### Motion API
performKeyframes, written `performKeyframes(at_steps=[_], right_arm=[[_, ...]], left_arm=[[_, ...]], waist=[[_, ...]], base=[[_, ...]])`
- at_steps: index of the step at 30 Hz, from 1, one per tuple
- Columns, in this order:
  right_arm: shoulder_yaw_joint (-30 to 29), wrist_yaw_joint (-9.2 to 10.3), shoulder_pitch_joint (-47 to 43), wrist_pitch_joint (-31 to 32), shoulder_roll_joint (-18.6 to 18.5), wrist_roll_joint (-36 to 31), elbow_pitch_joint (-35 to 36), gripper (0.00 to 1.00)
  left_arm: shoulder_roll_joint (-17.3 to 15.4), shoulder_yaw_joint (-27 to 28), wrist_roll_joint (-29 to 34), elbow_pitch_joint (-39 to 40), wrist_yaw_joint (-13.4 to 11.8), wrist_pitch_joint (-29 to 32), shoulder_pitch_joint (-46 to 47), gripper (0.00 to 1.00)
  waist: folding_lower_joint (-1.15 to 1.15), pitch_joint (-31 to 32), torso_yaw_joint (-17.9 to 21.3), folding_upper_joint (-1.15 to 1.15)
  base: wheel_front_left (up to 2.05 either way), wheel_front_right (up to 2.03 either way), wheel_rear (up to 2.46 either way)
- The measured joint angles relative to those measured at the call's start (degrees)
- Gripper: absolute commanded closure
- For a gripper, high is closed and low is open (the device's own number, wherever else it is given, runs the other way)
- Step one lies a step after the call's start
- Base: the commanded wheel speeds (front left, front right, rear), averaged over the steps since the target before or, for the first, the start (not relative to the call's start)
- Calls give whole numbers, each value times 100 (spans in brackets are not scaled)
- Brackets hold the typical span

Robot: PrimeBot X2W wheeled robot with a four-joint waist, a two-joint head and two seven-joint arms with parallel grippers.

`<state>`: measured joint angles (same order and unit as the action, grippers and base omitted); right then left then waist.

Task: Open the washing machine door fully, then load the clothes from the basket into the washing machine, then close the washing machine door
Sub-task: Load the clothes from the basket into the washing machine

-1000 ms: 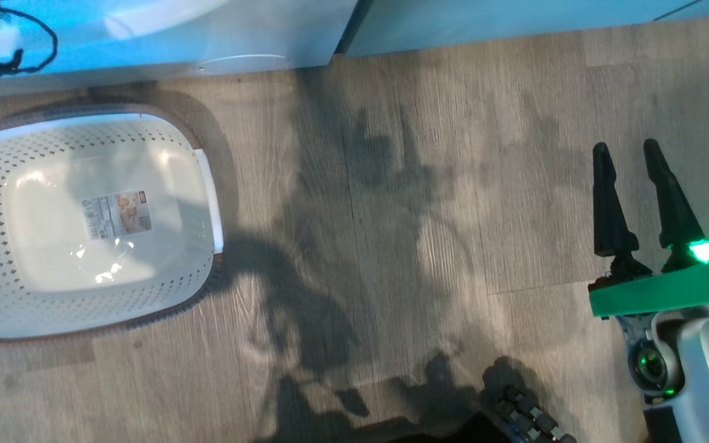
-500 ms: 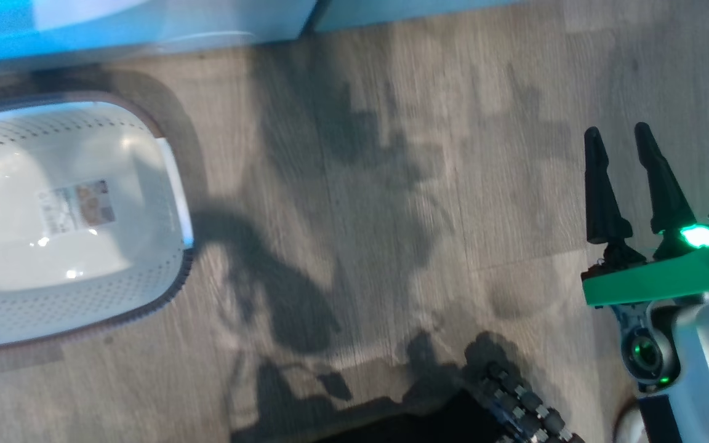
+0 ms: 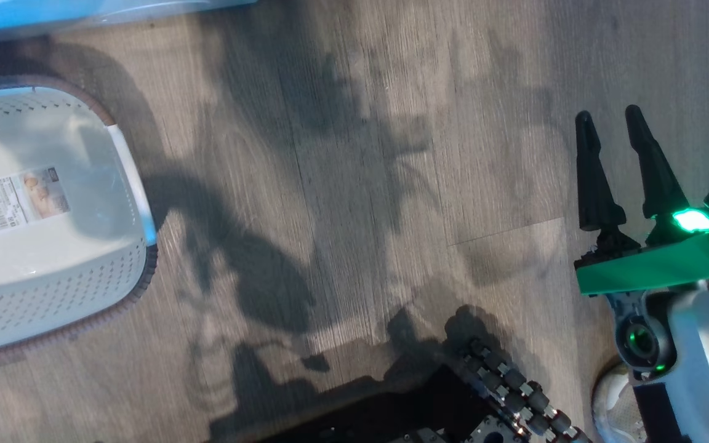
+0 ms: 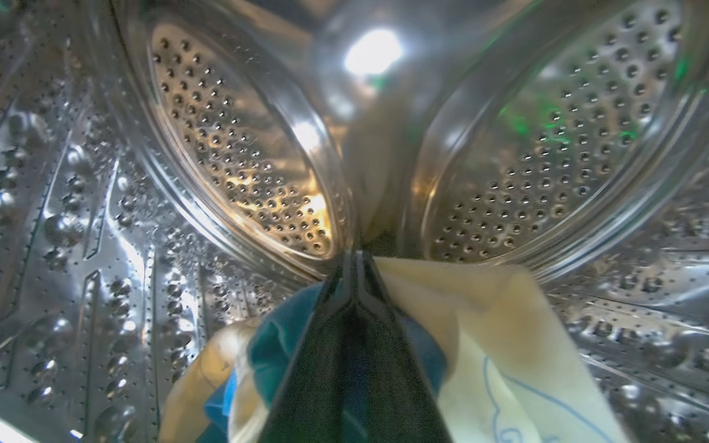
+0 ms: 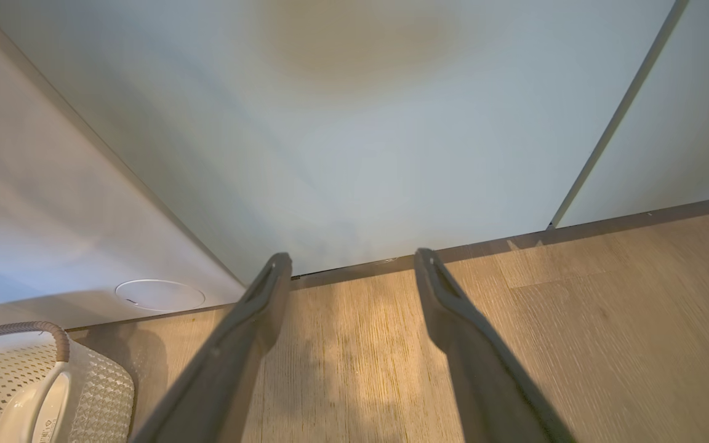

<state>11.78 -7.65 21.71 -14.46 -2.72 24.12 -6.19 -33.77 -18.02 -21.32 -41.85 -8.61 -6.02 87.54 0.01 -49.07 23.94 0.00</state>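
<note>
Clothes point(image 4: 514, 344) are bunched right at the left gripper point(image 4: 354, 261), with pale yellow folds to the right of its fingers and a blue piece point(image 4: 274, 351) to their left. The two dark fingers are pressed together on the fabric, so I judge it clamped rather than merely draped. Just beyond the fingertips and all around them curves the steel drum point(image 4: 244, 154), its perforated back wall dead ahead. The load is already inside, so the next move looks like a release, the cloth dropping below the fingers. The right gripper point(image 3: 608, 115) is spread wide and empty over the floor point(image 3: 360, 184), the washing machine point(image 5: 53, 203) ahead to its left, the basket point(image 3: 53, 295) farther left, bare but for a paper label point(image 3: 22, 197)
</note>
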Motion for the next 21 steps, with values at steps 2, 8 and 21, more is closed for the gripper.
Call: performKeyframes(at_steps=[2,8,21], right_arm=[[1,0,1,0,1,0,0,0],[-44,0,1,0,1,-44,-3,0],[-302,0,-19,0,2,-377,1,0]], left_arm=[[23,3,-12,-108,12,-3,37,100],[204,29,-162,-515,160,-125,68,0],[637,73,-509,-597,289,-583,-484,0]], waist=[[0,2,-6,0],[0,53,-117,0],[-1,389,-516,0]], base=[[0,0,0],[0,0,0],[0,0,0]])
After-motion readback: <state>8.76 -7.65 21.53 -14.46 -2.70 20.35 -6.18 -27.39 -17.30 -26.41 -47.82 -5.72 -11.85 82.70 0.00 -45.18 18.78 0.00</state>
